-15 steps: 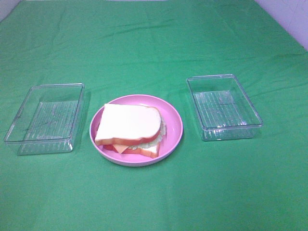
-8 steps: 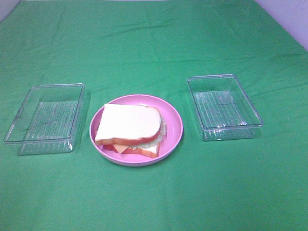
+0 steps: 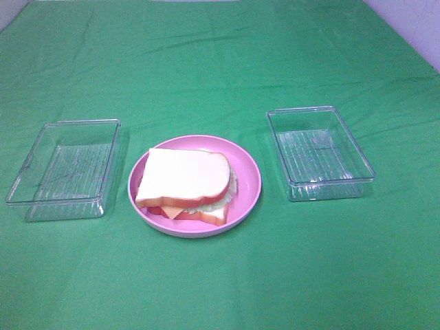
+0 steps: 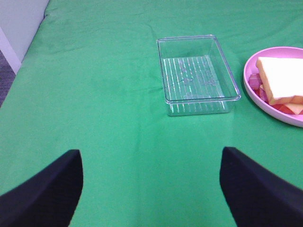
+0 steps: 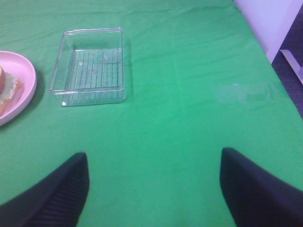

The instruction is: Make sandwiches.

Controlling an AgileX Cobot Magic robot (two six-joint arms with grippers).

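The sandwich (image 3: 183,184) sat fully stacked on the pink plate (image 3: 249,180), a clear tray (image 3: 63,170) on either side. Both grippers' jaws hung spread wide and empty. Looked finished; next move was probably just parking the arms.

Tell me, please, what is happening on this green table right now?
Nothing is being handled. A finished toy sandwich sits on the pink plate, between two empty clear trays. The left pincer and right pincer both hang open above bare green cloth, holding nothing.
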